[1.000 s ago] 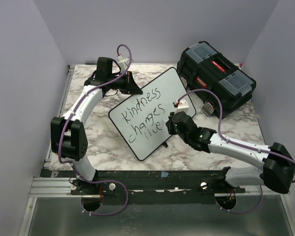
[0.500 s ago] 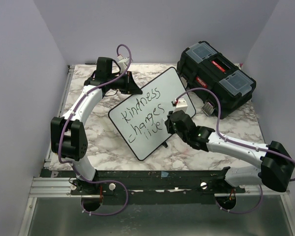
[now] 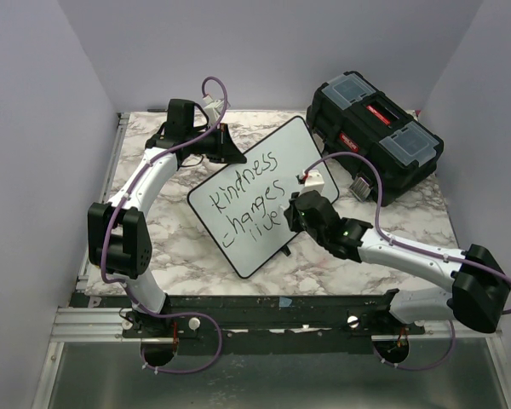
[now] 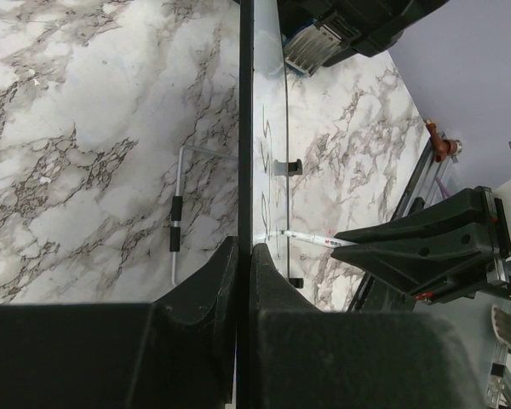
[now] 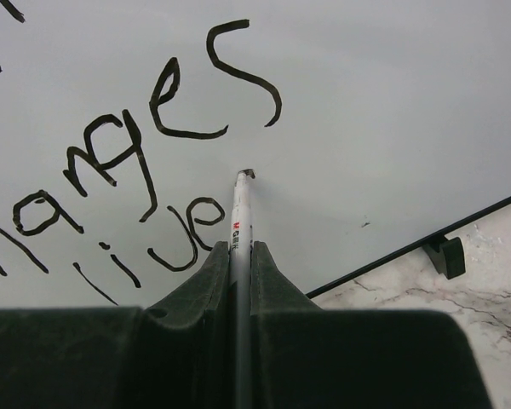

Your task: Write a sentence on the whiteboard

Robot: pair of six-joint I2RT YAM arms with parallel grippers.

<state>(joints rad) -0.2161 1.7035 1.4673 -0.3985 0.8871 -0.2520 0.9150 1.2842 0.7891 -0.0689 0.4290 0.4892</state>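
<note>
The whiteboard [image 3: 311, 152] lies tilted on the marble table, carrying the sentence [image 3: 247, 198] in black: "kindness changes live". My left gripper [image 3: 230, 155] is shut on the board's far-left edge; in the left wrist view the black frame [image 4: 245, 128] runs edge-on between its fingers [image 4: 244, 256]. My right gripper [image 3: 291, 213] is shut on a white marker [image 5: 241, 217]. The marker's tip [image 5: 246, 174] touches the whiteboard [image 5: 392, 94] just right of "live" [image 5: 166, 247], below the "s" of "changes".
A black toolbox [image 3: 375, 135] stands at the back right, close to the board's right corner. My right wrist camera [image 3: 316, 181] sits by the board's right edge. A wire stand with a black grip [image 4: 176, 230] lies under the board. Purple walls enclose the table.
My right gripper with the marker has shifted very slightly left on the board. The left arm and the board have not moved.
</note>
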